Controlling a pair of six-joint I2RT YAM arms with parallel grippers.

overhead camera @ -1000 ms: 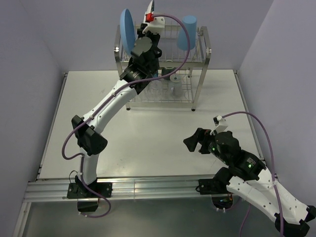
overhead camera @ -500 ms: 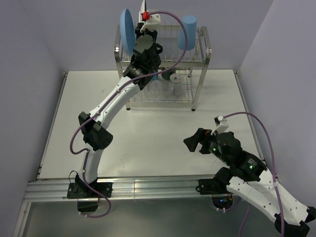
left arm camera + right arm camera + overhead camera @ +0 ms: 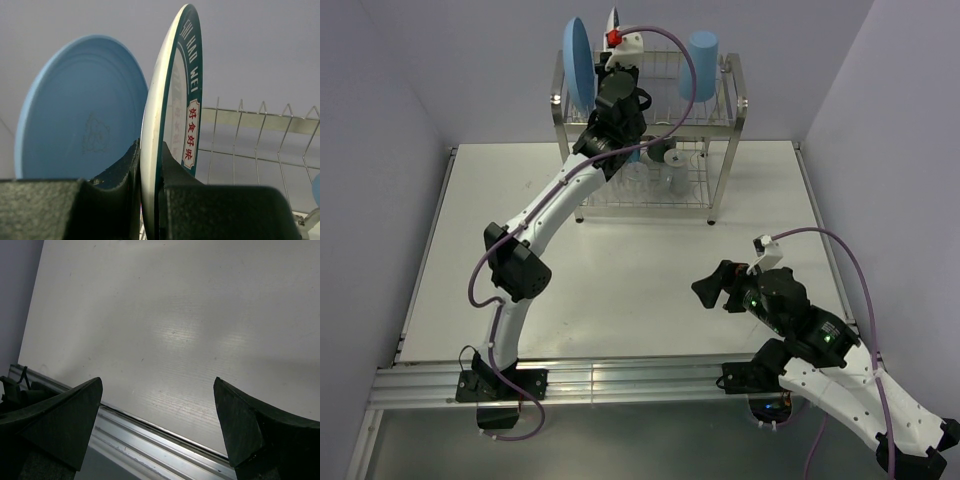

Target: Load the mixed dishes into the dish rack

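The dish rack (image 3: 729, 112) stands at the back of the table. On its top tier a blue plate (image 3: 578, 60) stands upright at the left and a blue tumbler (image 3: 703, 62) at the right. My left gripper (image 3: 616, 48) is shut on the lower edge of the white plate with a dark rim (image 3: 613, 17) and holds it upright just right of the blue plate. In the left wrist view the white plate (image 3: 172, 115) sits between my fingers (image 3: 150, 200), close beside the blue plate (image 3: 80, 110). Clear glasses (image 3: 673, 178) stand on the lower tier. My right gripper (image 3: 706, 288) is open and empty.
The rack's wire prongs (image 3: 250, 135) rise to the right of the held plate. A dark dish (image 3: 661, 152) sits in the lower tier. In the right wrist view my open right gripper (image 3: 157, 410) hangs over the white table (image 3: 190, 315) near its metal front rail (image 3: 150, 440).
My left arm has lowered the white plate a little, close to the blue plate, over the top tier. The right arm has not moved.
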